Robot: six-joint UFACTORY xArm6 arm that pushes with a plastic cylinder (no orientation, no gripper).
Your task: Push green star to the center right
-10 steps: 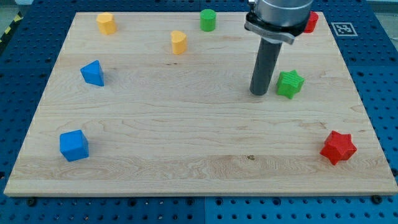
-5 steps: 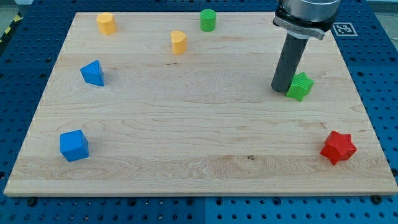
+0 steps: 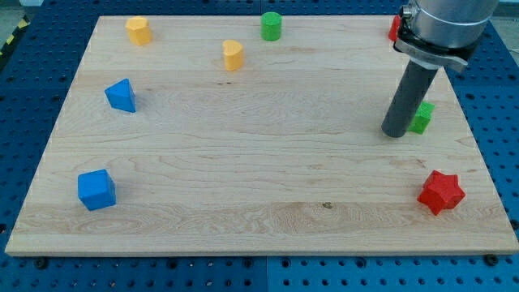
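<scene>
My tip [image 3: 395, 133] presses the left side of the green star [image 3: 421, 118], which sits near the worktop's [image 3: 243, 195] right edge at mid-height; no pincer is fitted, and the push appears nearly complete.

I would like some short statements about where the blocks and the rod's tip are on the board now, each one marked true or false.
1. My tip is at the view's left side of the green star. True.
2. The red star lies near the view's top left corner. False: it lies near the bottom right corner.
3. The green cylinder stands near the board's top edge. True.
4. Both blue blocks are on the view's right half. False: the blue cube and the other blue block are on the left.
5. The rod partly hides the green star. True.
</scene>
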